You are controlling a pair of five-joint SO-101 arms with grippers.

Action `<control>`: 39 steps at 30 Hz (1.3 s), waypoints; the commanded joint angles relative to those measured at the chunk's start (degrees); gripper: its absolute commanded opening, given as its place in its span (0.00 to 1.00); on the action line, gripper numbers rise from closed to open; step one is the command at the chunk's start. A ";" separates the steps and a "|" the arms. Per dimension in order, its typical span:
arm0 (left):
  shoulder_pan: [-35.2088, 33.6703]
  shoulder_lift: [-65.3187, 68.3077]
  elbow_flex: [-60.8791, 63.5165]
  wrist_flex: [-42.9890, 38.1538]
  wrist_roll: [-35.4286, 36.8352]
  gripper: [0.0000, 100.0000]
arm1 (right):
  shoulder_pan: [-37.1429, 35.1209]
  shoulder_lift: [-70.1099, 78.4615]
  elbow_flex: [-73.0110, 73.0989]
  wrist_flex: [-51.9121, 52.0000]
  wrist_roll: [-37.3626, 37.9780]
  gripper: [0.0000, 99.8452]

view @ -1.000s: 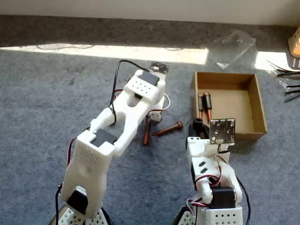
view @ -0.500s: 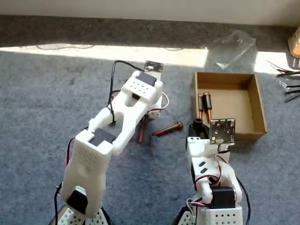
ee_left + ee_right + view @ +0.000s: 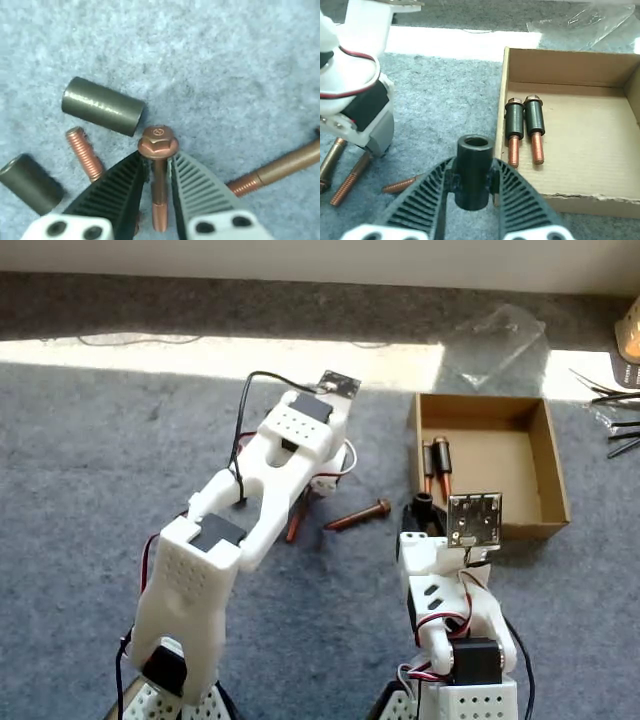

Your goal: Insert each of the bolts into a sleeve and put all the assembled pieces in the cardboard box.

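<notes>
My left gripper (image 3: 158,159) is shut on the shank of a copper bolt (image 3: 158,141), whose hex head sticks out past the fingertips. Below it on the grey carpet lie two dark sleeves (image 3: 102,106) (image 3: 30,185), and another bolt (image 3: 280,169) lies off to the side. My right gripper (image 3: 473,167) is shut on a black sleeve (image 3: 475,150), held upright with its bore open upward, beside the cardboard box (image 3: 570,65). Two assembled pieces (image 3: 524,127) lie in the box. In the high view, the left arm (image 3: 290,450) hangs beside the loose bolt (image 3: 357,515).
The box (image 3: 552,475) stands to the right of the left arm, near the right gripper (image 3: 425,508). A clear plastic bag (image 3: 495,340) lies behind the box. Black strips (image 3: 615,425) lie at the right edge. Loose bolts (image 3: 347,182) rest near the left arm's wrist.
The left gripper has shifted a little to the left and closed on the bolt. The right arm and its sleeve have not moved.
</notes>
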 commanded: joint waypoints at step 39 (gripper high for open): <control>-7.69 -57.01 39.25 -13.36 -15.47 0.01 | -12.70 -0.40 7.25 -16.84 -0.18 0.00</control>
